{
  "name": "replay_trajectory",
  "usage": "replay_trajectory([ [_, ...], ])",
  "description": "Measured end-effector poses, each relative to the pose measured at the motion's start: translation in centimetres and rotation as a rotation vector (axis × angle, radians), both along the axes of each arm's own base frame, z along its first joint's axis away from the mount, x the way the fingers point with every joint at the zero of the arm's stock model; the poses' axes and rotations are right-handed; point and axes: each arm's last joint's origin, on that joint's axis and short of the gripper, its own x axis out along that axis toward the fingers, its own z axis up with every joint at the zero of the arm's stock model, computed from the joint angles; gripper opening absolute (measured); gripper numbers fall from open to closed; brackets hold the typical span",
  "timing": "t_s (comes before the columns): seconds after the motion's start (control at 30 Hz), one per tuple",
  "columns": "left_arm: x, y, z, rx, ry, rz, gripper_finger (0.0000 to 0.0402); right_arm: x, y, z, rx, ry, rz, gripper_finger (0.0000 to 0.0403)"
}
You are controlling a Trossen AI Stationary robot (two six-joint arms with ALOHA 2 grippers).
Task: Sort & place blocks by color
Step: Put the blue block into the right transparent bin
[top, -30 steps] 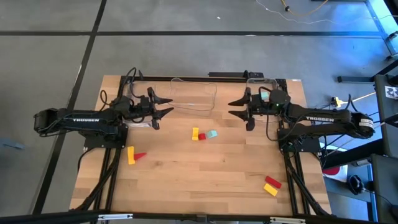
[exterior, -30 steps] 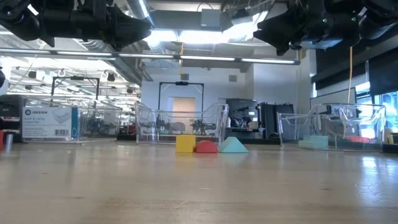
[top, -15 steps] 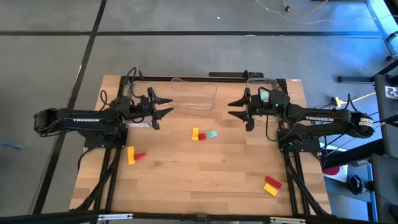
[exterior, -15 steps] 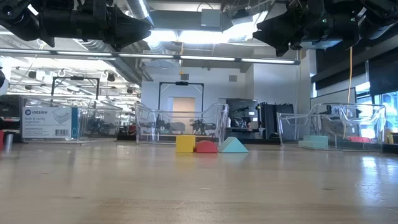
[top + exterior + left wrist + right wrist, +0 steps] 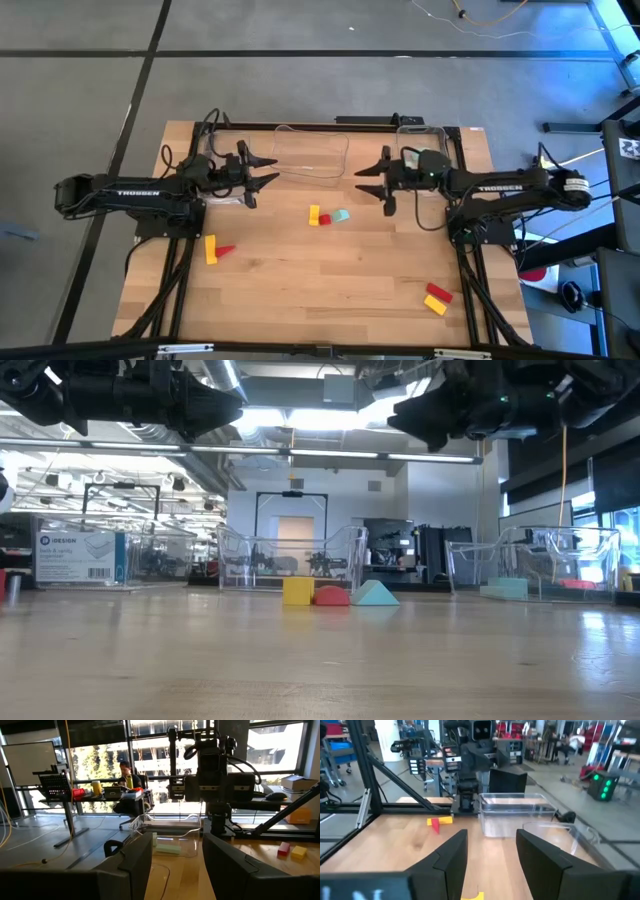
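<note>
Three small blocks packed tight, and wide fingers to fetch them

Nearest the bench's (image 5: 300, 290) front edge, a red block (image 5: 439, 292) lay touching a yellow block (image 5: 434, 305) on the right side, and a second yellow block (image 5: 210, 248) touched a red one (image 5: 226, 250) on the left. Mid-bench sat the tight row: yellow (image 5: 314, 213), red (image 5: 324, 219) and a teal block (image 5: 341, 215), each against its neighbour. That crowding was the main risk, in my judgement; every block was much smaller than a gripper, so fingers closing on one could nudge or drag the next, or catch two colours at once. The touching pairs near the front carried the same hazard.

Farther back, the left gripper (image 5: 262, 168) hovered above the bench with its fingers spread and empty. The right gripper (image 5: 368, 180), also spread partway and holding nothing, hung above the bench just right of the row. Both stood high in the low view, so a long descent remained, and a slight misaim could knock the row apart.

At the far edge stood a clear bin (image 5: 312, 152) between the grippers, a second bin (image 5: 421, 132) behind the right arm with something teal in it, and a third (image 5: 205, 165) mostly hidden under the left arm. Their walls could snag a lowered wrist on delivery
</note>
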Motion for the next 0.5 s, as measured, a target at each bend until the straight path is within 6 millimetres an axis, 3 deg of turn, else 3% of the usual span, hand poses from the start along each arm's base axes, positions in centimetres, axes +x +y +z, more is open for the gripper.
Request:
replay_trajectory([
  [0.33,0.0,0.0,-0.1,-0.021,0.003,-0.003,0.0165,4.7,-0.7,-0.8,0.106,0.22,0.135,0.0171],
  [0.5,0.0,0.0,-0.1,-0.029,0.005,-0.005,0.0165,6.3,-0.1,-2.6,0.138,0.328,0.19,0.0171],
])
